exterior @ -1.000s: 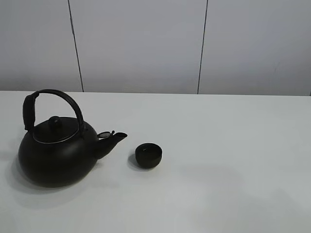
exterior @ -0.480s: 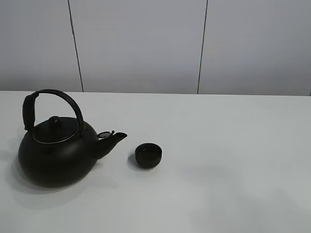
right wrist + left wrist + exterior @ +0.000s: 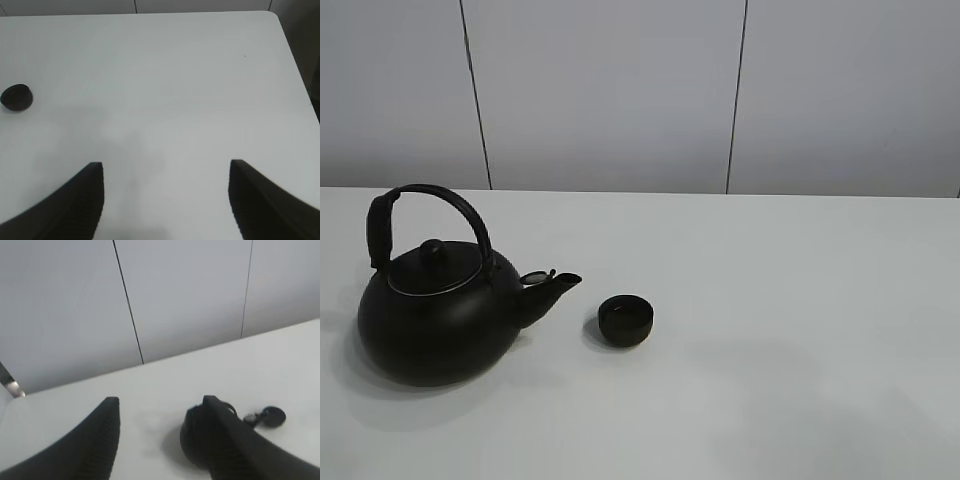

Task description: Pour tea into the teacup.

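Sitting lower left of frame, kettle (image 3: 432, 315) is pointing its spout at the teacup (image 3: 626, 320), just apart. Left gripper (image 3: 160, 405) and right gripper (image 3: 166, 170) are hanging spread, empty.

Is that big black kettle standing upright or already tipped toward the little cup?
Upright. The kettle sits flat on the table, handle arched overhead, lid on, spout beside the teacup, not over it.
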Robot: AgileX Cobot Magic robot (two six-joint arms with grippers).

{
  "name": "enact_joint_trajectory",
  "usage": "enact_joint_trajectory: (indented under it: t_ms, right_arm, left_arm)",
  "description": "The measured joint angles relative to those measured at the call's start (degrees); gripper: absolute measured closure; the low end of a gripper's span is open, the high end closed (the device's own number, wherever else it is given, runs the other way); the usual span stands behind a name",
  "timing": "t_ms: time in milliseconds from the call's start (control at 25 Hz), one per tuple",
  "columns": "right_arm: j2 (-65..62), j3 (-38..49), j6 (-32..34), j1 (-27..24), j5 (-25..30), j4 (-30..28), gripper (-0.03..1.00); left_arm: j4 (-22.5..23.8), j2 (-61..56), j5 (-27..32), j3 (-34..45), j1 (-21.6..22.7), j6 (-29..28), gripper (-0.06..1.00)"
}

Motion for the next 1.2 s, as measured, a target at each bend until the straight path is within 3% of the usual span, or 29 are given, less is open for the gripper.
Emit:
enact_joint_trajectory:
  t_ms: [240, 480, 800, 1200]
  right_arm:
    - [0.00, 0.00, 0.00, 0.00, 0.00, 0.00, 0.48]
    - [0.00, 0.00, 0.00, 0.00, 0.00, 0.00, 0.48]
    - [0.00, 0.00, 0.00, 0.00, 0.00, 0.00, 0.48]
    - [0.00, 0.00, 0.00, 0.00, -0.07, 0.00, 0.48]
  left_arm:
    - [-7.76, -6.66, 6.60, 2.68, 0.00, 0.00, 0.58]
    - [-8.13, -17.67, 8.60, 16.04, 0.00, -1.77, 0.58]
    - [-8.18, -30.77, 6.33, 32.72, 0.00, -2.40, 0.58]
    - [-8.36, -31.13, 3.30, 38.00, 0.00, -1.94, 0.58]
